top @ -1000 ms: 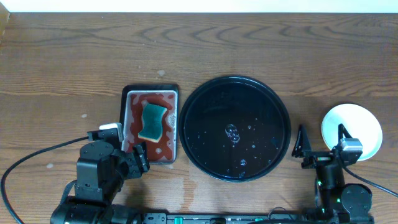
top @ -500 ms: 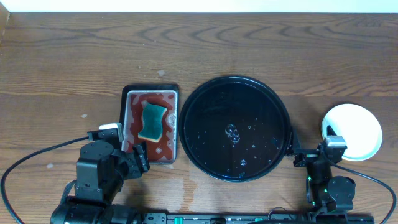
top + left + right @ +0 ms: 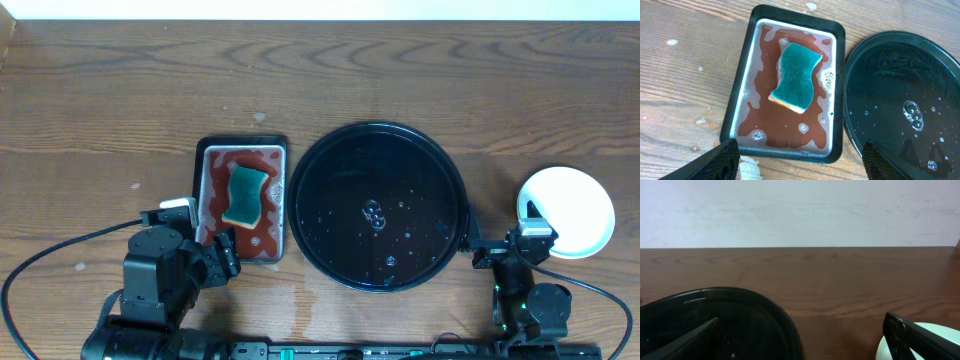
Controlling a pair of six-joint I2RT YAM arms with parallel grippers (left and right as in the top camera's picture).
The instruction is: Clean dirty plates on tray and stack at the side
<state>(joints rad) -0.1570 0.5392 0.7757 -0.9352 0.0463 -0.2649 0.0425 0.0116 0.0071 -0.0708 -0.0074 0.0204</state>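
You have the round tray [image 3: 335,165] lying on the table [image 3: 120,90], at its middle. Just beside it on the left lies the small rectangular tray [image 3: 245,141]; you cannot tell whether the two rims touch. The sponge [image 3: 246,195] lies in that small tray, in the liquid [image 3: 790,130]. To the right of the round tray, apart from it, the plates [image 3: 575,205] rest on the table, nearer its front edge, with only one face showing from above.

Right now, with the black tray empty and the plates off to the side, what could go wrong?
The right gripper sits open between the tray and the plates; a sideways swing could knock either. The left gripper hangs open by the small metal tray of red liquid; a bump could slop it onto the table.
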